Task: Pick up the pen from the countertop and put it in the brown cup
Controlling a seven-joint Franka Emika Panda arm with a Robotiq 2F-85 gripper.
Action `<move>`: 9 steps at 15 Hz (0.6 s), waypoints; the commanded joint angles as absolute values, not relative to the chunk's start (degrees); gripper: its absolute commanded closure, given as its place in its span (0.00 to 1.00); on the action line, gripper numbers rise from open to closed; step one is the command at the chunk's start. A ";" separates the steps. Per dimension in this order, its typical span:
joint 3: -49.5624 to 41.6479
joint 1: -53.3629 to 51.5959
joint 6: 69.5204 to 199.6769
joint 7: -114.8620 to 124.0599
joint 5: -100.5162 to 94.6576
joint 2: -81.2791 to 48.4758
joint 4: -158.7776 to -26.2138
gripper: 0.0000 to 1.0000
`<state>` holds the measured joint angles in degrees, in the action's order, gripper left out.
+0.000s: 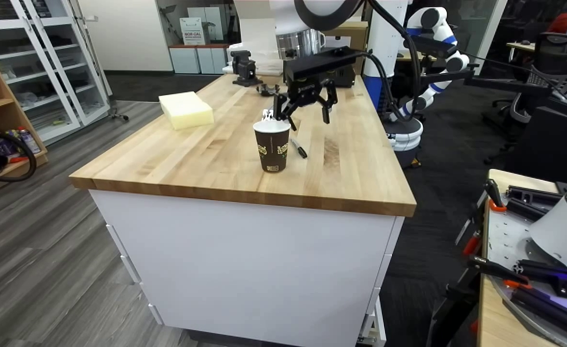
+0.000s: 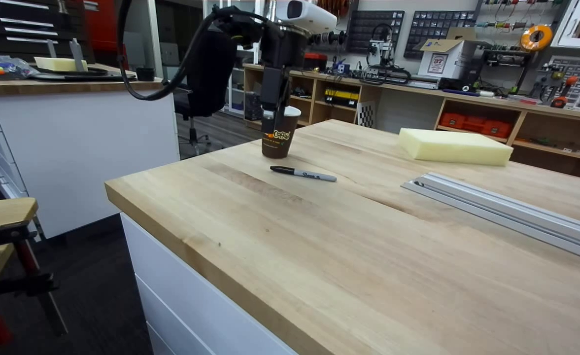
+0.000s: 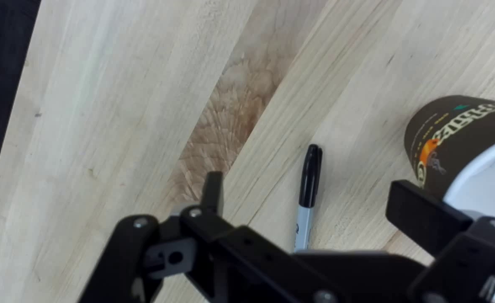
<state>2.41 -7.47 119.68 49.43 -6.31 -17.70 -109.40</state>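
In the wrist view, the worktop has lots of room at upper left. The wide-apart jaws have space on both sides of the pen. The brown cup blocks the right edge. In an exterior view, a yellow block and metal bar take up room at right.

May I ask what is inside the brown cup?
In the wrist view, only white interior shows in the brown cup; the gripper covers part, the frame crops more, so anything there cannot be seen.
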 commanded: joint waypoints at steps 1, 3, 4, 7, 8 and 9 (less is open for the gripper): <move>1.38 -6.85 120.60 46.91 -4.56 -16.30 -108.90 0.00; 1.16 -6.75 118.50 45.42 -4.43 -15.19 -107.67 0.00; 1.25 -6.82 116.93 44.45 -4.48 -14.91 -106.61 0.00; 1.19 -6.27 118.72 42.23 -3.52 -14.35 -106.06 0.00; 0.83 -6.11 119.95 42.72 -3.53 -14.43 -106.41 0.00; 0.60 -5.79 121.06 42.50 -3.11 -14.36 -106.77 0.00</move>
